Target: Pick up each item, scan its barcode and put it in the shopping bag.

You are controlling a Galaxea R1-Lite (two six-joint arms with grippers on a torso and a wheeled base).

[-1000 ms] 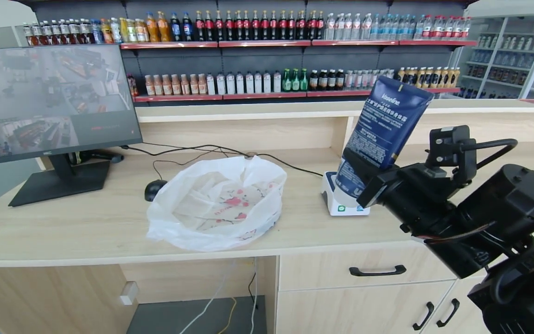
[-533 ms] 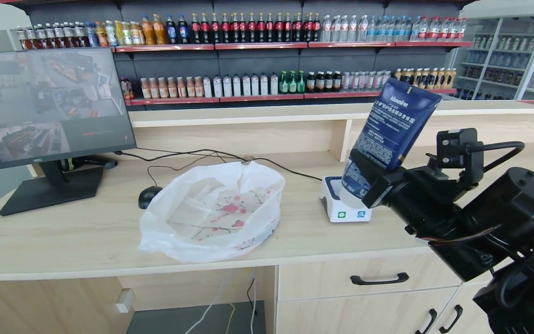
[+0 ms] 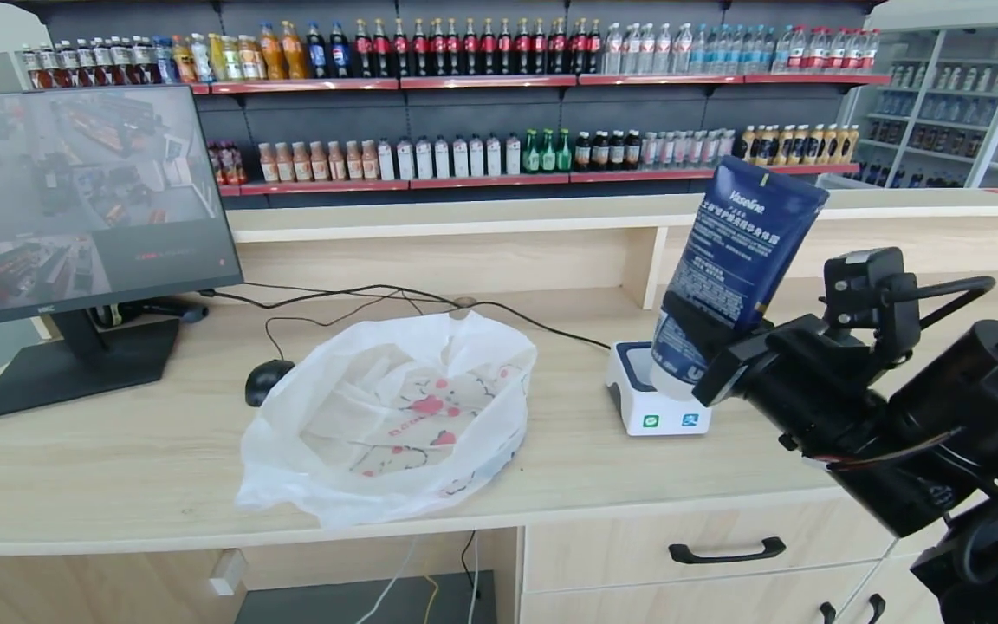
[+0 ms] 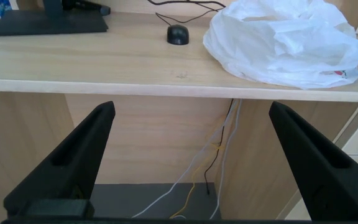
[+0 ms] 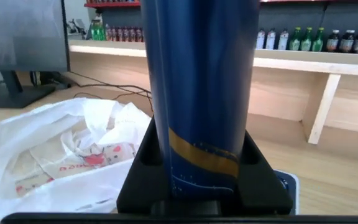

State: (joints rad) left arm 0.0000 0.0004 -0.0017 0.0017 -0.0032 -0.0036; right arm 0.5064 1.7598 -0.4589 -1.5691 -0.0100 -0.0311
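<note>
Light wood checkout counter [image 3: 118,468], raised ledge [image 3: 464,217] along back. Monitor [image 3: 74,191] on black stand at left, black mouse [image 3: 263,380] near it, black cables [image 3: 360,299] across top. Drawers with black handles [image 3: 727,551] below at right. Behind: dark wall shelving [image 3: 482,82], red-edged, rows of bottled drinks. Glass-door cooler [image 3: 941,113] far right. Loose wires [image 4: 222,149] hanging under counter, grey floor [image 3: 430,598]

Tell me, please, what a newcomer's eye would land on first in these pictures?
Likely the tall blue tube, held nearly upright in the right gripper, close by the white scanner on the right of the counter. Next comes the white shopping bag, lying open mid-counter, left of the scanner.
</note>
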